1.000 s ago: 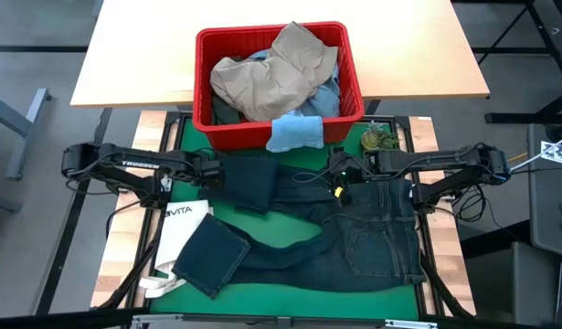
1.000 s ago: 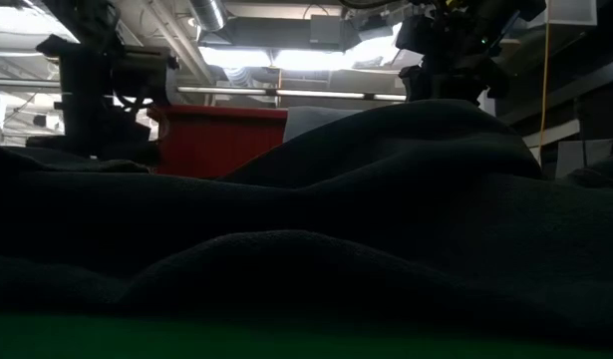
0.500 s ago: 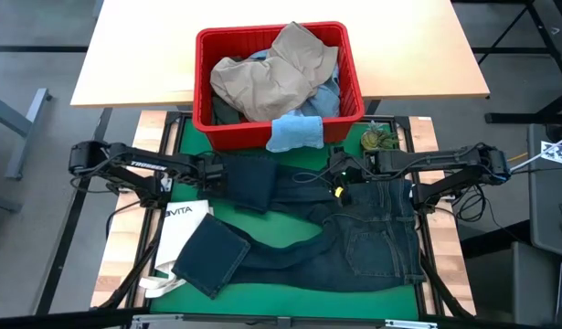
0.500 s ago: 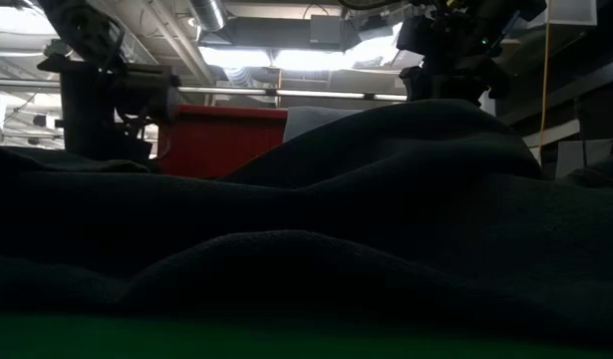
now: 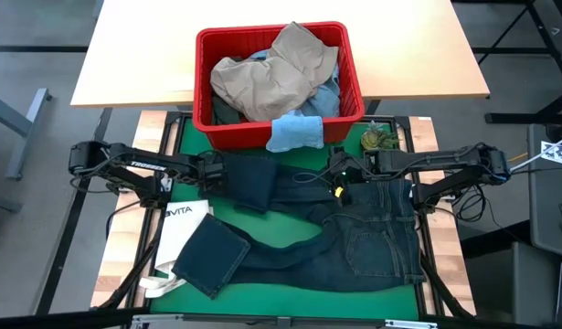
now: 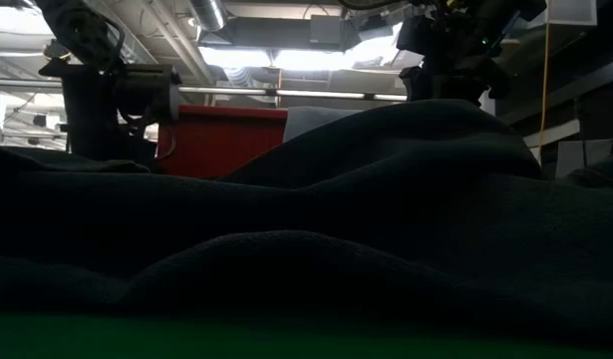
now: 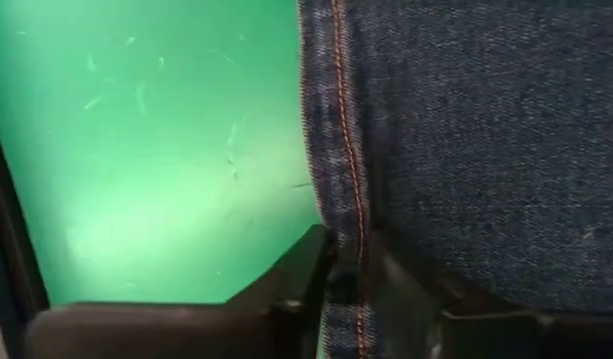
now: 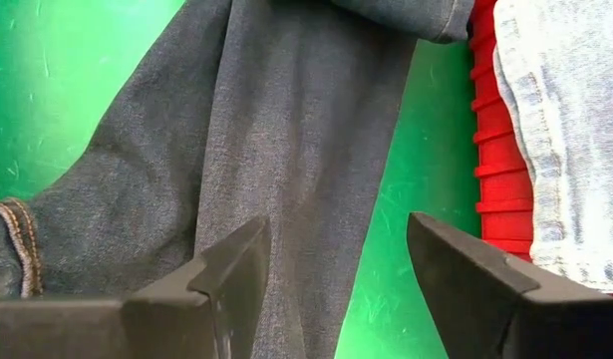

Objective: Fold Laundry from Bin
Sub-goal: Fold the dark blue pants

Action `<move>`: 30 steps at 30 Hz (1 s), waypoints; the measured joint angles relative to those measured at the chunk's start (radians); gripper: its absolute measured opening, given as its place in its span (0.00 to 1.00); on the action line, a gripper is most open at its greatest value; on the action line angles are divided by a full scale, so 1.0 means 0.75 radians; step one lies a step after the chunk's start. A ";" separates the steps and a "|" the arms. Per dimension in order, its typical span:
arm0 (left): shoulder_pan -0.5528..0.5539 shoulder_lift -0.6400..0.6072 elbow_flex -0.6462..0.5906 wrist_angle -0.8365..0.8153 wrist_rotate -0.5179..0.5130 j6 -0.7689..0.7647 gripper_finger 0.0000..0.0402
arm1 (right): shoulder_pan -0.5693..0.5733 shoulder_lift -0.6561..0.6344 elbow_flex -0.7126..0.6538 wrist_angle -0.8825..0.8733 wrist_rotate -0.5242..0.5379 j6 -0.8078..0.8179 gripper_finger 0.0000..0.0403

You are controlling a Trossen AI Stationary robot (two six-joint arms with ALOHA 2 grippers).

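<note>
the dark navy jeans (image 5: 354, 242) lie spread on the green mat (image 5: 290, 302) just in front of the bin (image 5: 279, 128). the left gripper (image 7: 348, 289) pinches their seamed edge (likely to fold), while the right gripper (image 8: 331, 264) hovers over a leg, jaws apart.

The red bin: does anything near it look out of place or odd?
Yes. A small light blue cloth hangs over the front rim of the red bin instead of lying inside, and a small green crumpled piece sits alone on the mat beside the bin.
</note>
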 joint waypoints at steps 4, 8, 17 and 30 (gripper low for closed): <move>-0.001 0.001 0.000 0.010 -0.005 0.006 0.03 | 0.000 0.000 0.000 0.000 0.000 0.000 0.59; -0.001 -0.041 0.001 0.009 -0.002 0.093 0.02 | 0.000 0.000 0.000 0.000 0.000 -0.001 0.59; -0.002 -0.257 0.207 -0.049 0.047 0.363 0.01 | -0.001 0.000 0.000 0.055 0.000 -0.005 0.59; -0.146 -0.346 0.488 0.282 0.077 0.581 0.00 | -0.001 0.000 -0.001 0.521 0.001 -0.005 0.59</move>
